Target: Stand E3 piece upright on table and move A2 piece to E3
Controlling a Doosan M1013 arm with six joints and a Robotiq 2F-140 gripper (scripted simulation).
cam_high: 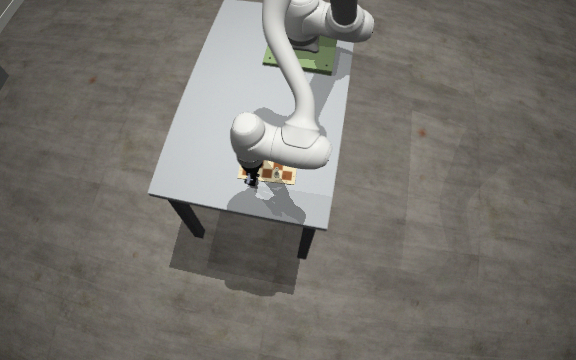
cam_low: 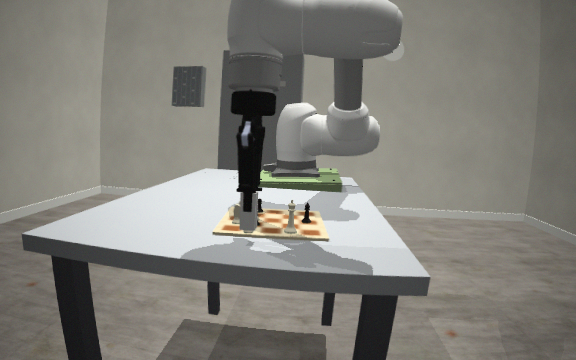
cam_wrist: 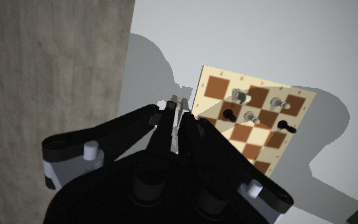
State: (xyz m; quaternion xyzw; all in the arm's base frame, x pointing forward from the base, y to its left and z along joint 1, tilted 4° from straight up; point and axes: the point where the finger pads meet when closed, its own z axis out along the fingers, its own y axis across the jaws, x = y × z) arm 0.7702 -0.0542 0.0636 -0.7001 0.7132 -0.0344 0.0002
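Note:
My gripper (cam_high: 251,181) (cam_low: 248,193) (cam_wrist: 177,104) is shut on a light grey chess piece (cam_low: 246,217) (cam_wrist: 175,133). The piece hangs upright below the fingertips. It is low over the grey table (cam_high: 225,90) (cam_low: 150,215) (cam_wrist: 250,35), just off the front edge of the small chessboard (cam_high: 289,175) (cam_low: 320,234) (cam_wrist: 257,136). I cannot tell whether its base touches the table. On the board stand a tall white piece (cam_low: 291,217), a black pawn (cam_low: 306,214) (cam_wrist: 286,126), another black piece (cam_wrist: 229,114) and two other light pieces (cam_wrist: 239,95) (cam_wrist: 278,103) (cam_wrist: 251,117).
The arm's green base plate (cam_high: 310,59) (cam_low: 320,177) is at the table's far end. The table's front edge (cam_low: 225,272) is close to the board. The arm's elbow (cam_high: 285,142) hangs over the board in the overhead view.

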